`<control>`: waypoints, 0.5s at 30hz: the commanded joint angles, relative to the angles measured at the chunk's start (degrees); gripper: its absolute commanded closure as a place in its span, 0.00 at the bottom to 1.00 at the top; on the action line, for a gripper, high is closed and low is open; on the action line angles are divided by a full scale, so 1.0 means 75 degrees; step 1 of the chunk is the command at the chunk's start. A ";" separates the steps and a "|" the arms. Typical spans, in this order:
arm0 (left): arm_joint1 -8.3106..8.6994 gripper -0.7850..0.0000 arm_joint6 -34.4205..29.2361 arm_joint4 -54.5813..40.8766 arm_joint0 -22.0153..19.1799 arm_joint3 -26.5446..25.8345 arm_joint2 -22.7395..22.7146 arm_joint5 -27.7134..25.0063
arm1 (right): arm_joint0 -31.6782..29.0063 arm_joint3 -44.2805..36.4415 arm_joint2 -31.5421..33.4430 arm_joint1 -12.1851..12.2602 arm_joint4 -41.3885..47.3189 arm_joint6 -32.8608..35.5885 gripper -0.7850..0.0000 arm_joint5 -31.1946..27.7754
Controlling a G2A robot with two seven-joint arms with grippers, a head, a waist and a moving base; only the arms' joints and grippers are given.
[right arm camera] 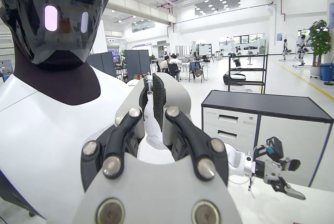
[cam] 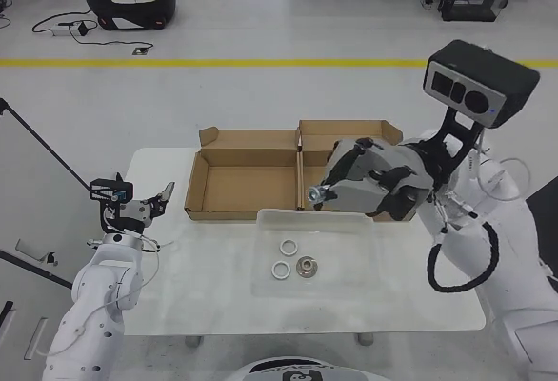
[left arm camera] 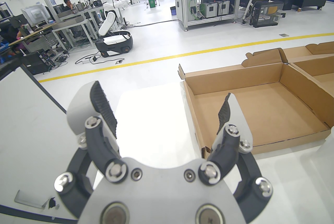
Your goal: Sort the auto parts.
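- The right arm's jaws are clenching a small threaded metal fitting, its tip poking out past the ribbed pads.
- Seen from above, the fitting is hanging over the near left corner of the right-hand cardboard box. It is just beside the wall shared with the left-hand cardboard box and just past the far rim of the clear tray.
- Holding the fitting up high for the head camera to see is looking like the step in hand. The fitting is best carried clear of the dividing wall and brought low over the chosen box floor before the jaws let go, since a round part is likely to roll or bounce.
- Two white rings and a metal bearing-like part are waiting in the tray, near one another.
- The left arm's jaws are standing released and empty over the left side of the tabletop, near the left-hand box and well apart from the tray.
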 commanded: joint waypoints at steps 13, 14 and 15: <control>0.0000 0.00 0.0000 0.0000 0.0000 0.0000 0.0000 0.0000 | -0.0614 -0.0266 -0.0034 -0.0224 0.0463 -0.1403 1.00 -0.0662; 0.0000 0.00 0.0000 0.0000 0.0000 0.0000 0.0000 0.0000 | -0.0628 -0.0276 -0.0048 -0.0241 0.0454 -0.1463 1.00 -0.0672; 0.0000 0.00 0.0000 0.0000 0.0000 0.0000 0.0000 0.0000 | -0.0635 -0.0285 -0.0063 -0.0258 0.0436 -0.1510 1.00 -0.0672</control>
